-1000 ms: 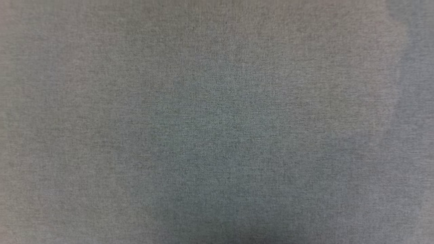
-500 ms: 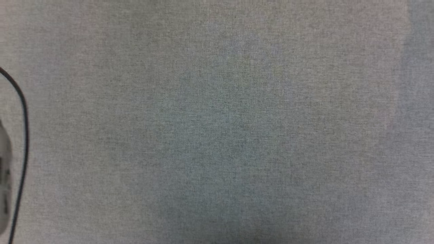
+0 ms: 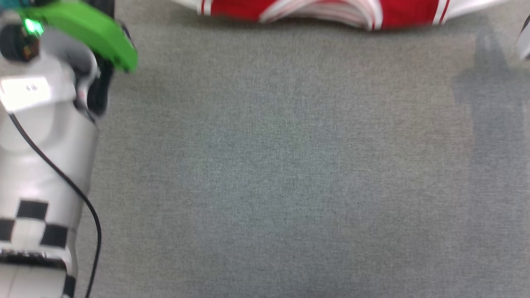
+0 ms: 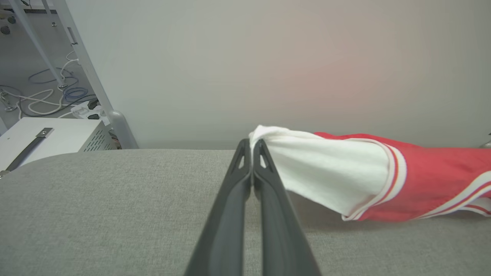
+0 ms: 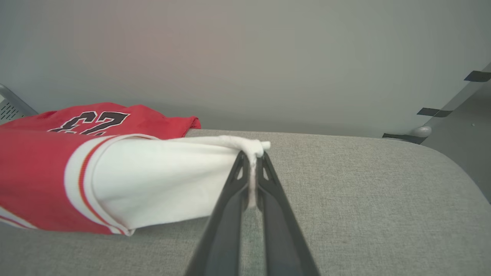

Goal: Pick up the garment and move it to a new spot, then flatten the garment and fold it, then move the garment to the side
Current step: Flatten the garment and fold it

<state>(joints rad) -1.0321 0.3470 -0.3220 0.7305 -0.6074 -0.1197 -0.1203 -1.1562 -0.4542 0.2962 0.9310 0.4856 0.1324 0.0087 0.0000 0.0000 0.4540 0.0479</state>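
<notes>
left end effector (image 4: 252,147) and right end effector (image 5: 253,161) each clamp a sleeve (image 4: 326,172) of the jersey (image 3: 397,12), which sags to the worktop (image 3: 265,165) between them. likely the carry to a new spot; next, lower it taut and level

The garment (image 3: 397,12) spans the surface (image 3: 265,165) between left hand (image 4: 251,145) and right hand (image 5: 252,158).

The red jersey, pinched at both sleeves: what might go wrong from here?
The left end effector and right end effector each pinch only a thin edge of the jersey, so it may slip out. Its body seems to sag onto the grey surface, so dragging could bunch it.
</notes>
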